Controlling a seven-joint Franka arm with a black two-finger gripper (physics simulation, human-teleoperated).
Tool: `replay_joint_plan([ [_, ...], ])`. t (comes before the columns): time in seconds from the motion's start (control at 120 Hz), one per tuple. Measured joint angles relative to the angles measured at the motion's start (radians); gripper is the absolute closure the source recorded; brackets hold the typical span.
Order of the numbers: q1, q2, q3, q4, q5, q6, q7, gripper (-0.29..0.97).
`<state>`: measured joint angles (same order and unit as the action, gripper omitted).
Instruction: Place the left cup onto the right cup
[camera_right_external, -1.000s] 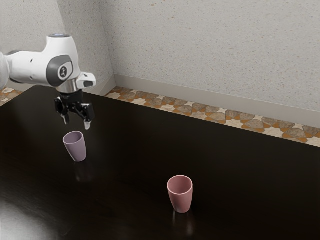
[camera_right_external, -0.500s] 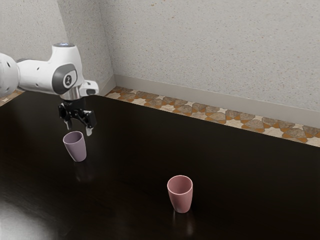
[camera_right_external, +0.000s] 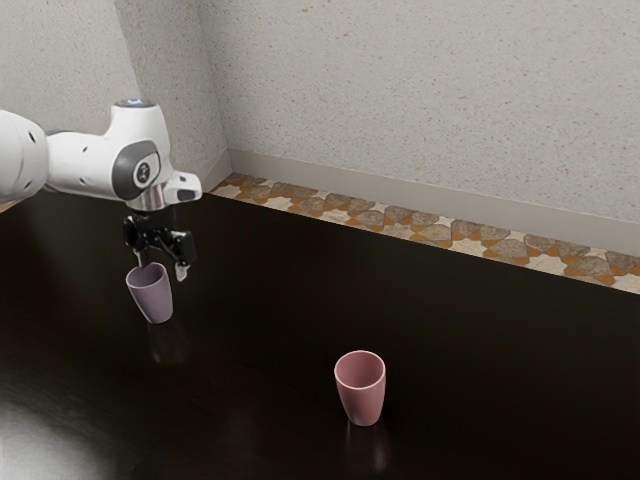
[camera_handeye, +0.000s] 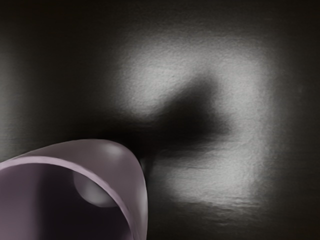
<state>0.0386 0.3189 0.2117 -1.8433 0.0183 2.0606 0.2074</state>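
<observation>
Grasp approach in hand: my claw (camera_right_external: 157, 264), spread wide and empty, hangs at the rim of the lilac cup (camera_right_external: 150, 294) at centre left; next I must lower, close, then carry it to the pink cup (camera_right_external: 360, 386).

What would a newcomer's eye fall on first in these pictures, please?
The open gripper hangs right over the purple cup at the exterior view's left. A pink cup stands alone, upright, nearer the camera and further right on the dark glossy table.

Glossy blk tbl (camera_right_external: 480, 330), matt lilac cup (camera_right_external: 150, 293)
</observation>
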Motion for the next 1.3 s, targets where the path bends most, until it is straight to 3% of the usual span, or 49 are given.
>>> replay_joint_plan([
  [1.3,0.000,0.022,-0.002,-0.044,-0.003,0.061,-0.005,0.03],
])
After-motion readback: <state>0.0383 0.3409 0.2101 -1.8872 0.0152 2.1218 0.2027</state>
